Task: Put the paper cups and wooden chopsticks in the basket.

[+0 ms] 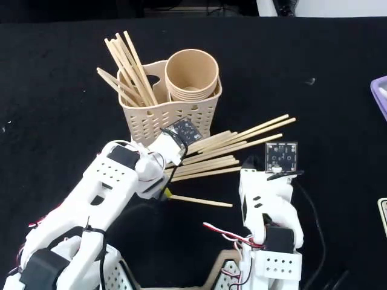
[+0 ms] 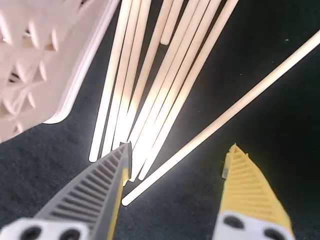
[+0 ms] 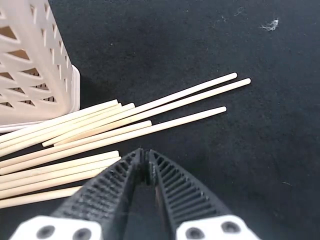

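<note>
1. Chopsticks, one bundle: standing tilted in the basket's left compartment, tops fanned out above the rim.
2. Basket: beige, perforated, upright on the black table.
3. Cups, nested stack: upright in the basket's right compartment.
4. Left gripper: spread wide and holding nothing, just in front of the basket, with the ends of the loose chopsticks between its jaws. Contact cannot be told.
5. Loose chopsticks, a dozen or so: lying flat, fanned rightward from the basket's front corner.
6. Single chopstick: lying apart, between the two arms.
7. Right gripper: pinched closed on nothing, just beside the fan's near edge.
8. Purple item: at the right edge.
</note>
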You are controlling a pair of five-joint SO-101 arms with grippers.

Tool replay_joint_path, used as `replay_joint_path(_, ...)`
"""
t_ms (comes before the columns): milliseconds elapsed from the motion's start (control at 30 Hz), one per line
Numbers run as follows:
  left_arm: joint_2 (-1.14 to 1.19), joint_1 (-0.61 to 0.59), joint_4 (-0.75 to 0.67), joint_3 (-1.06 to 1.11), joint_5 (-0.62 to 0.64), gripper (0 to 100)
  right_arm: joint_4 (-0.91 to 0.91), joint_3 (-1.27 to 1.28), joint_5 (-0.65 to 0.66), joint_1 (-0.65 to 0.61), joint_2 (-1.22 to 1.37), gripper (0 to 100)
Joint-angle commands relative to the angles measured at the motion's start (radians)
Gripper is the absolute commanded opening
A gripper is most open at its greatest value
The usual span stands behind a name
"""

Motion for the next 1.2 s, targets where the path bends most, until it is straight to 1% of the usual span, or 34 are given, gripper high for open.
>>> replay_joint_path(0, 0.002, -0.005, -0.015, -0.010, 0.005, 30, 0.006, -0.002, -0.005, 0.015, -0.087, 1.2)
replay_joint_path(133, 0.002, -0.007, -0.057, 0.002, 0.006, 30, 0.006, -0.002, -0.005, 0.015, -0.087, 1.2)
replay_joint_path(300, 0.002, -0.050, -0.173, 0.056, 0.012, 30, 0.006, -0.002, -0.005, 0.015, -0.087, 1.2)
replay_joint_path(600, 0.002, -0.065, -0.192, 0.104, 0.008, 30, 0.006, -0.002, -0.005, 0.015, -0.087, 1.2)
replay_joint_path(767, 0.006, -0.067, -0.242, 0.116, 0.011, 30, 0.006, -0.002, -0.005, 0.015, -0.087, 1.2)
replay_joint_path(967, 0.138, -0.077, -0.287, 0.099, 0.011, 30, 0.006, -0.002, -0.005, 0.015, -0.085, 1.2)
replay_joint_path(1167, 0.198, -0.073, -0.276, 0.064, 0.006, 30, 0.006, -0.002, -0.005, 0.015, -0.085, 1.2)
